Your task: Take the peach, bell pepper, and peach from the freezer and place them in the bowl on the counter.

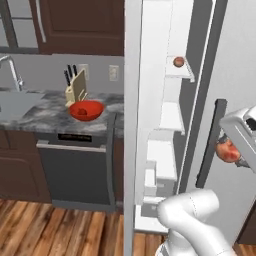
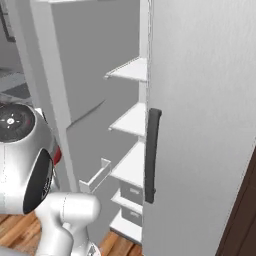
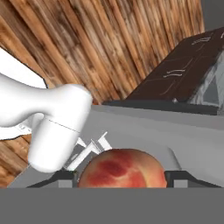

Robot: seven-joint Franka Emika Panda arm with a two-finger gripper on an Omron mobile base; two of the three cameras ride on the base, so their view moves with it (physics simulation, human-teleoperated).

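My gripper (image 1: 231,154) is shut on a pinkish-orange peach (image 1: 226,150), held in the air in front of the grey fridge door at the right. The hand view has that peach (image 3: 122,168) sitting between the two dark fingertips (image 3: 64,176). A sliver of it (image 2: 57,155) peeks out beside the hand in the right base view. Another peach (image 1: 178,61) rests on an upper white shelf of the open freezer (image 1: 170,117). The red bowl (image 1: 86,110) stands on the marbled counter (image 1: 45,112). A darker red lump inside it may be the bell pepper.
A knife block (image 1: 75,88) stands just behind the bowl, with a sink and faucet (image 1: 12,70) at the far left. The black dishwasher front (image 1: 75,170) sits below the counter. The open freezer door edge (image 1: 131,150) stands between me and the counter. A dark vertical handle (image 2: 151,155) is close by.
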